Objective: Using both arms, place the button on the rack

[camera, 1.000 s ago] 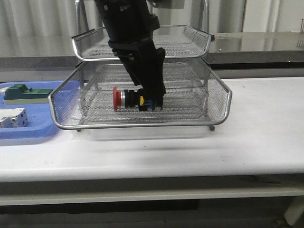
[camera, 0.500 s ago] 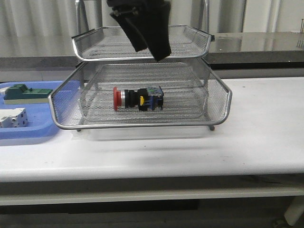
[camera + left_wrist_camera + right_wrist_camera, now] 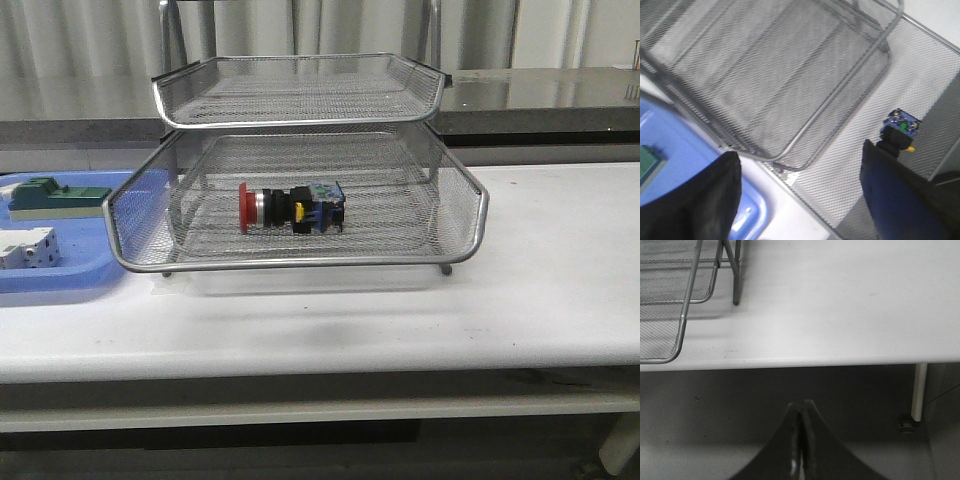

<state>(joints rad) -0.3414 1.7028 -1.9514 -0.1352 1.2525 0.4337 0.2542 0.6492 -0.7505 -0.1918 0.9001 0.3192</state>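
The button, red head to the left and blue-and-yellow block to the right, lies on its side on the lower mesh tier of the silver rack. No arm shows in the front view. In the left wrist view my left gripper is open and empty, high above the rack; the button's rear block peeks out beside one finger. In the right wrist view my right gripper is shut and empty, out beyond the table's front edge, with the rack's corner off to one side.
A flat blue tray at the left holds a green block component and a white boxy component. The blue tray also shows in the left wrist view. A table leg stands under the white table.
The left arm has let go of the button, risen out of the rack and left the front view. The button stays lying on the lower tier.
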